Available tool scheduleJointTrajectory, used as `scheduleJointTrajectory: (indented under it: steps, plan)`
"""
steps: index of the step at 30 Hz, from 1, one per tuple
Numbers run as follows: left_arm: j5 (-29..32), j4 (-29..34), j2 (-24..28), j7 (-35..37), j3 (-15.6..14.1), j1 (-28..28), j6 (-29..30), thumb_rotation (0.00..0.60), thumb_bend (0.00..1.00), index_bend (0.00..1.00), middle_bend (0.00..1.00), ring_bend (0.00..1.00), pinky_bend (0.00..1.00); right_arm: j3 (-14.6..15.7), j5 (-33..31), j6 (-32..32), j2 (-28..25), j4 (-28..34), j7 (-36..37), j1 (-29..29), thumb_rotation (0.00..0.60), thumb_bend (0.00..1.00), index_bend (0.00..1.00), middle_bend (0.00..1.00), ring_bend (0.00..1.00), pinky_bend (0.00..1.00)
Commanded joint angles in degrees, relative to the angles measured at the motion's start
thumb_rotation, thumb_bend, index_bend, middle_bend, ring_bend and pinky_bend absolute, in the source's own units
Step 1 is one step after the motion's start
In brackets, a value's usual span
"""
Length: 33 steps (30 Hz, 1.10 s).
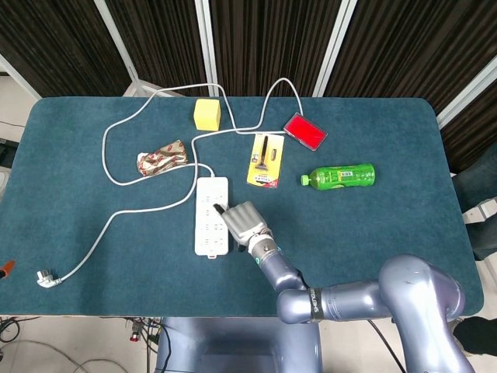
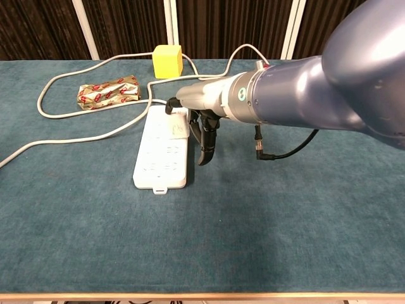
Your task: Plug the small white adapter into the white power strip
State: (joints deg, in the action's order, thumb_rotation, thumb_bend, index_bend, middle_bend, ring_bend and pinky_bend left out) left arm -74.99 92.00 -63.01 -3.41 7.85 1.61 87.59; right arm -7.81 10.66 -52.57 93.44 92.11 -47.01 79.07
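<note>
Teal table [image 1: 373, 233], right hand [image 1: 242, 221] pressing adapter [image 2: 180, 118] onto power strip [image 1: 208, 225]

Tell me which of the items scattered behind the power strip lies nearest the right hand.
The yellow blister card holding a black tool, just beyond the right hand; the snack wrapper, yellow block, red case and green bottle lie farther.

No text readable in either view. The green bottle [image 1: 338, 176] has a label, the yellow blister card [image 1: 265, 160] and the crumpled snack wrapper [image 1: 162, 158] carry print, and there's a small round green mark on the right arm's wrist [image 2: 242, 92], but all of it is too small or blurred to make out. The white power strip [image 1: 211, 215] shows no legible marking.
</note>
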Motion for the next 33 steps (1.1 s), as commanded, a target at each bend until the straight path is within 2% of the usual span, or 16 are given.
scheduleJointTrajectory:
  steps: [1,18,26,33]
  plan:
    - [0.1,0.0,0.0,-0.1,0.0,0.0,0.0,0.600,0.08,0.18,0.00,0.00,0.00,0.3,0.0,0.4,-0.4,0.4,0.0,-0.1,0.600,0.21,0.60,0.56,0.57,0.39]
    - [0.1,0.1,0.0,0.0,0.1,-0.2,0.4,0.600,0.08,0.18,0.00,0.00,0.00,1.3,0.3,1.2,-0.7,0.5,0.7,-0.6,0.600,0.21,0.71,0.56,0.58,0.40]
    - [0.1,0.1,0.0,0.0,0.2,-0.2,0.4,0.600,0.08,0.18,0.00,0.00,0.00,1.6,0.7,1.3,-1.0,0.9,0.9,-0.8,0.600,0.21,0.84,0.57,0.58,0.40]
    - [0.2,0.1,0.0,0.0,0.2,-0.2,0.4,0.600,0.08,0.18,0.00,0.00,0.00,1.9,1.6,0.8,-1.3,1.5,1.3,-1.3,0.600,0.21,0.89,0.58,0.59,0.40]
